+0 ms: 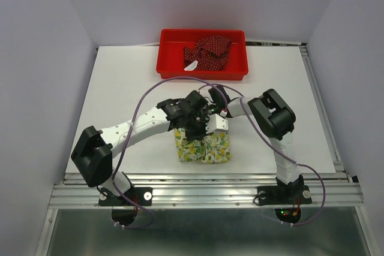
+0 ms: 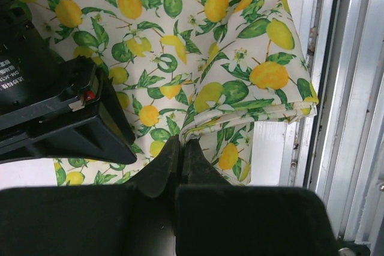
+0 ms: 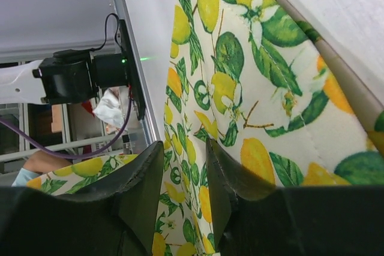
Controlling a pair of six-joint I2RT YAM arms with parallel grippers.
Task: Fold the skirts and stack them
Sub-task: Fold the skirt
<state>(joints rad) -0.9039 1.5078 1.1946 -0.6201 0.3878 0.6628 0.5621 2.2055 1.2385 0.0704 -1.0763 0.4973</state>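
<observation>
White table (image 1: 120, 82): both arms bend inward above the lemon skirt (image 1: 204, 148). Left claw (image 2: 181, 142) pinches its hem; right claw (image 3: 185, 148) is parted around its cloth.

Bright, even overhead light; soft shadows.

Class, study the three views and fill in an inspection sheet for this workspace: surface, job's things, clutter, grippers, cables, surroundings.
Surface: white table, flat.
Job's things: lemon skirt near the front edge, under both grippers; dark red dotted skirt crumpled in the red tray.
Clutter: nothing seen beyond the tray.
Grippers: left gripper shut on the lemon skirt's hem; right gripper jaws apart with lemon cloth between them, grip unclear.
Cables: purple cables loop over both arms.
Surroundings: pale walls; metal rail at the near edge.
</observation>
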